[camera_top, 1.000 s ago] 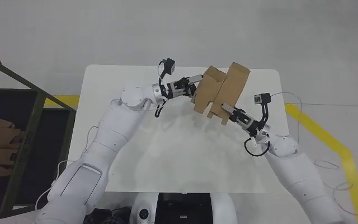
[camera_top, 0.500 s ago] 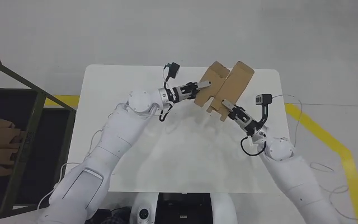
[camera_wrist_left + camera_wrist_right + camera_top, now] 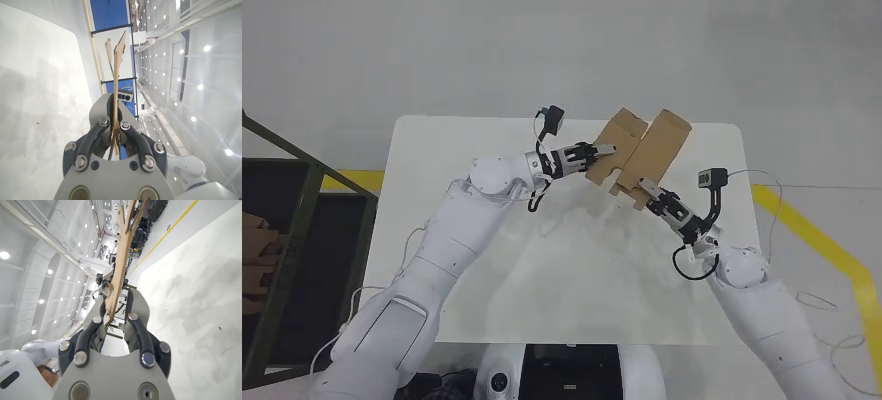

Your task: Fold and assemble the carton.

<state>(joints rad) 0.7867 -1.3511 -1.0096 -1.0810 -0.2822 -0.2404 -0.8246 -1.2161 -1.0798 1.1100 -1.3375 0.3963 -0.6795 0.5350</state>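
Note:
A flat brown carton point(image 3: 642, 150) hangs above the far right part of the white table point(image 3: 542, 270), its flaps partly spread. My left gripper point(image 3: 604, 152) is shut on the carton's left edge; in the left wrist view the cardboard point(image 3: 115, 62) runs edge-on between the closed fingers of my left gripper point(image 3: 114, 100). My right gripper point(image 3: 647, 188) is opening around a lower flap on the near side. In the right wrist view the carton point(image 3: 122, 256) passes between the fingers of my right gripper point(image 3: 117, 300), pressed against one finger point(image 3: 100, 308).
A dark rack point(image 3: 282, 250) with stacked flat cardboard point(image 3: 254, 262) stands off the table's left side. A yellow line point(image 3: 807, 235) crosses the floor to the right. Bare tabletop stretches in front of both arms.
The carton has shifted a little to the right and tilted, with only the left gripper now holding it and the right one opening. The left arm stretched farther right; the right gripper rose slightly toward the carton.

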